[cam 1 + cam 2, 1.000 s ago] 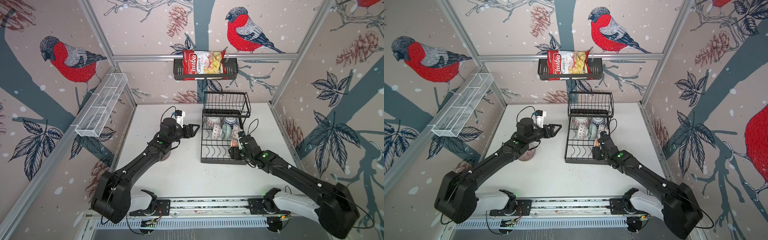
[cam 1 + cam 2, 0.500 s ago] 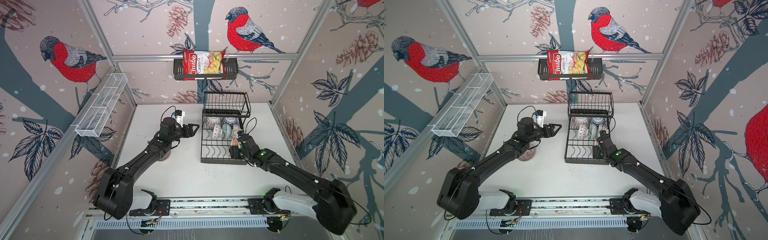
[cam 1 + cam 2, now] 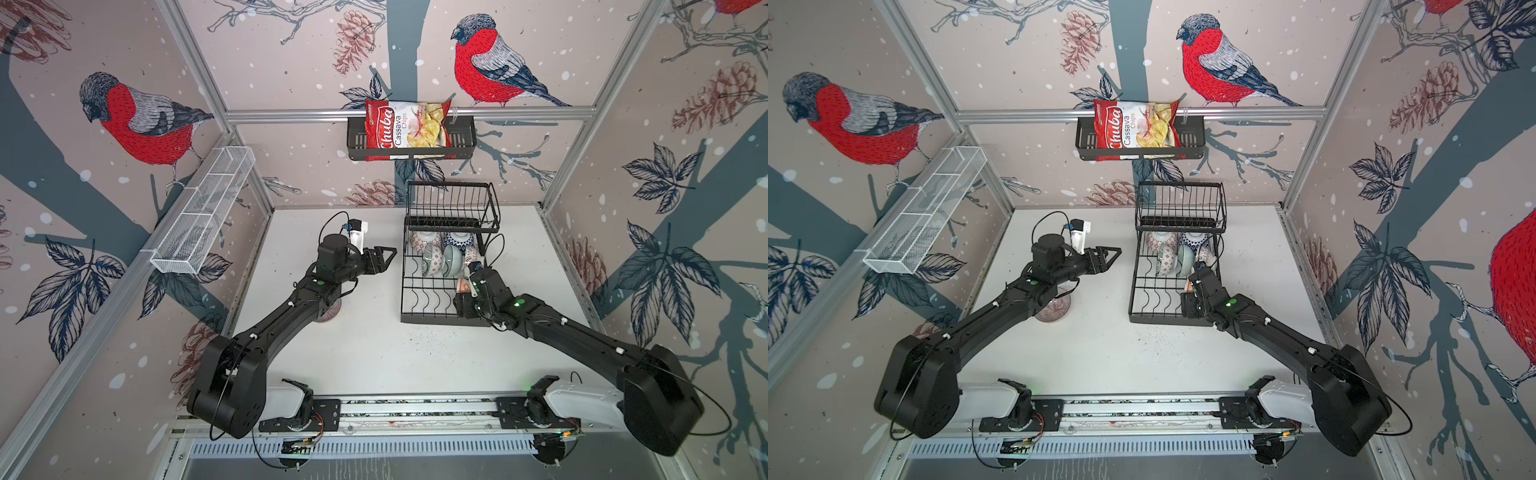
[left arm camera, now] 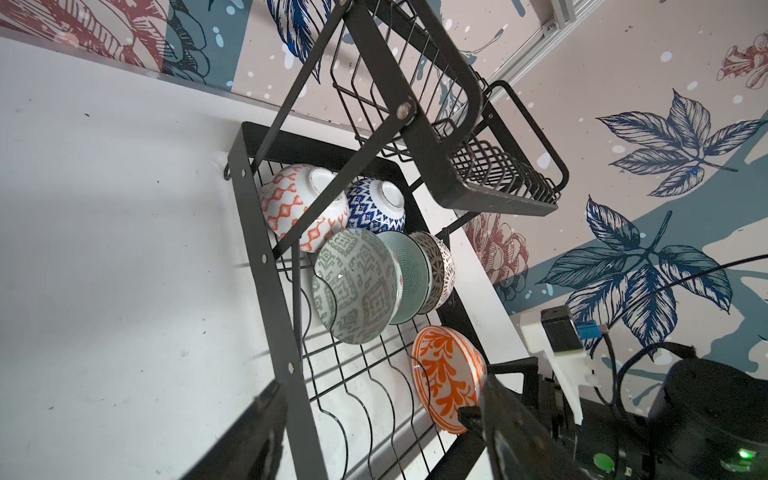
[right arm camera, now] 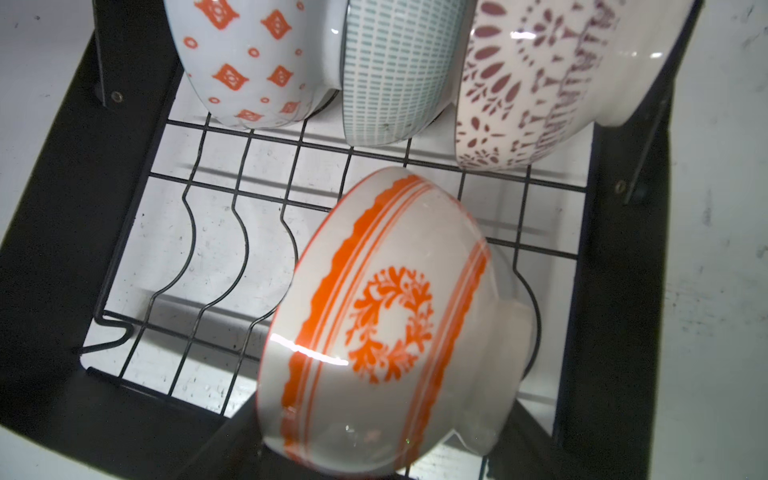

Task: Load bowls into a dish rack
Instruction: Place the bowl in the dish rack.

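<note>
The black wire dish rack [image 3: 419, 320] stands at the back right of the table and holds several patterned bowls [image 3: 440, 257] on edge under its raised basket. An orange-striped bowl [image 5: 395, 311] stands on edge among the wavy dividers at the rack's right side. My right gripper [image 5: 386, 415] is closed on the orange-striped bowl, with one finger on the bowl's rim side and the other on its foot side; its fingertips are hidden. My left gripper [image 3: 384, 258] hangs open and empty, just left of the rack. Another bowl [image 3: 330, 313] sits on the table, partly hidden under my left arm.
A black wall basket with a chips bag [image 3: 411, 137] hangs on the back wall above the rack. A long white mesh tray [image 3: 203, 224] runs along the left wall. The rack's raised basket [image 3: 453, 208] overhangs the rear bowls. Enclosure walls close off three sides.
My right arm has crept a little further into the rack, still around the orange-striped bowl. The left arm has not moved.
</note>
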Controlling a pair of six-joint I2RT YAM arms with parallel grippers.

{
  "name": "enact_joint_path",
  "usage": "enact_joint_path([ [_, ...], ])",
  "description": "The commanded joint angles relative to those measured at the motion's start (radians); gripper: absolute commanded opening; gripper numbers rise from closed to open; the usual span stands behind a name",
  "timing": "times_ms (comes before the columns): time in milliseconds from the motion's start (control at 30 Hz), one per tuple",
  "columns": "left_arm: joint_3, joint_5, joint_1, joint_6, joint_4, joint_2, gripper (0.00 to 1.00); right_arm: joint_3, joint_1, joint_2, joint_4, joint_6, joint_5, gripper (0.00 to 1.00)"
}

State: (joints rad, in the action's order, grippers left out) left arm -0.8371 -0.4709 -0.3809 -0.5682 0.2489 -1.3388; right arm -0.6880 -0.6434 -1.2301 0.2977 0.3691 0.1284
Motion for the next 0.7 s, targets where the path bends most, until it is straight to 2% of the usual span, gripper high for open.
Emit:
enact_joint_path([
  [0, 0.004, -0.016, 0.005, 0.016, 0.037, 0.005, 0.73, -0.002, 0.001, -0.018, -0.025, -0.015, 0.010, 0.72],
  [200, 0.003, -0.018, 0.007, 0.013, 0.038, 0.006, 0.73, -0.010, 0.000, -0.045, -0.032, -0.017, 0.012, 0.78],
  [333, 0.005, -0.017, 0.007, 0.017, 0.035, 0.006, 0.73, -0.010, 0.001, -0.046, -0.032, -0.004, 0.026, 0.86],
  [667, 0.010, -0.017, 0.007, 0.018, 0.031, 0.010, 0.73, -0.025, 0.001, -0.029, -0.029, 0.017, 0.060, 1.00],
])
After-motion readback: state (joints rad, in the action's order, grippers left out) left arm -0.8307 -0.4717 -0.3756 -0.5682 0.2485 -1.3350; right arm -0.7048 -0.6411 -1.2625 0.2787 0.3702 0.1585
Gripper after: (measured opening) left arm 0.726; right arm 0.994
